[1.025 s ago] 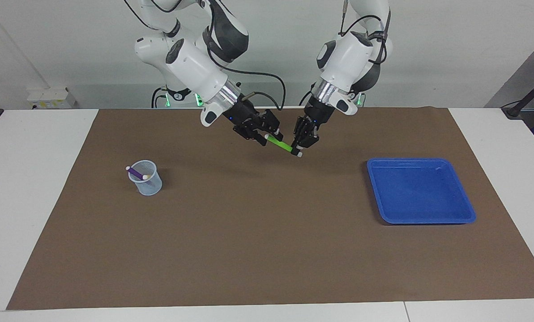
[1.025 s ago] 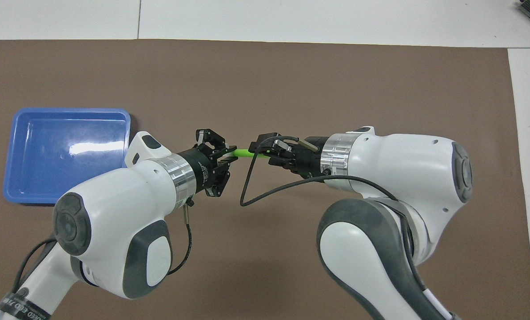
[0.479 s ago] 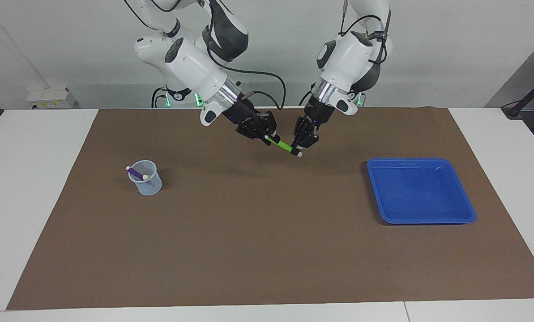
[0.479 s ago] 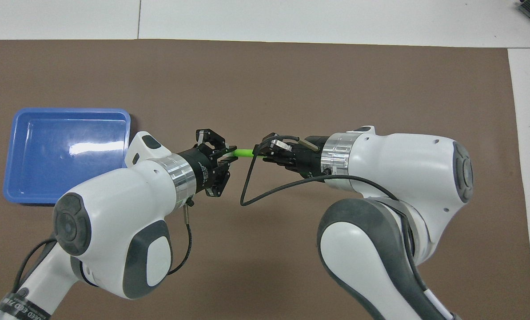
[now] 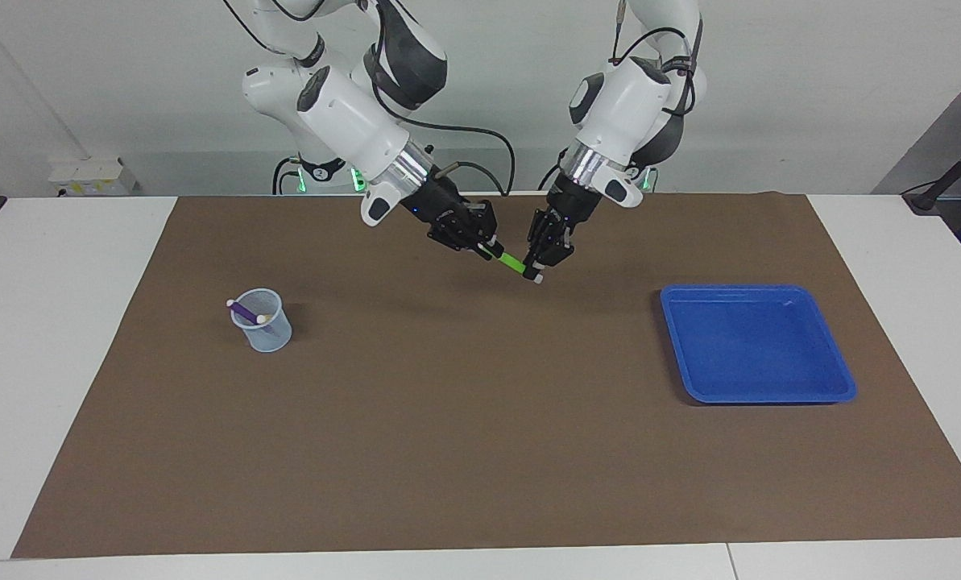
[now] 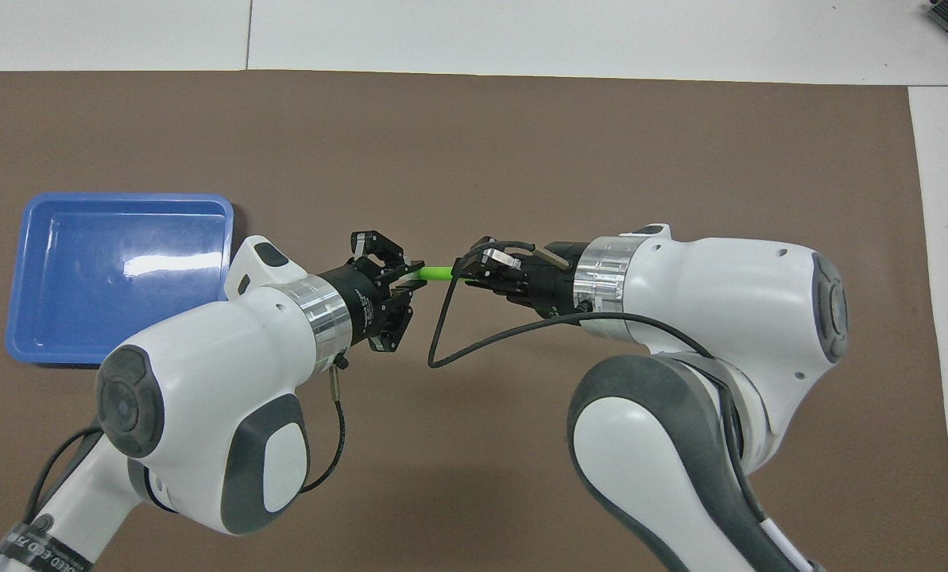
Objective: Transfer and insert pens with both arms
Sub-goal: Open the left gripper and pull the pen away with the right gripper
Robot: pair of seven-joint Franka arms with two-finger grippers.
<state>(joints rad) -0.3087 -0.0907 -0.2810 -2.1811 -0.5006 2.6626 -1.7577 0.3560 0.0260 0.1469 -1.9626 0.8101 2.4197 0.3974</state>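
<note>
A green pen (image 5: 512, 262) hangs slanted in the air over the middle of the brown mat, held at both ends. My left gripper (image 5: 538, 270) is shut on its lower end, where the whitish tip pokes out. Shut on the upper end is my right gripper (image 5: 488, 249). From overhead only a short green stretch of the pen (image 6: 435, 272) shows between the left gripper (image 6: 412, 280) and the right gripper (image 6: 467, 272). A purple pen (image 5: 244, 308) leans inside a clear cup (image 5: 269, 337) toward the right arm's end of the table.
A blue tray (image 5: 758, 342) with nothing in it lies on the mat toward the left arm's end; overhead the tray (image 6: 120, 274) sits beside the left wrist. The right arm's black cable (image 6: 442, 334) loops above the pen.
My right gripper's fingers have closed onto the free end of the green pen. The left gripper kept its hold and the pen barely moved.
</note>
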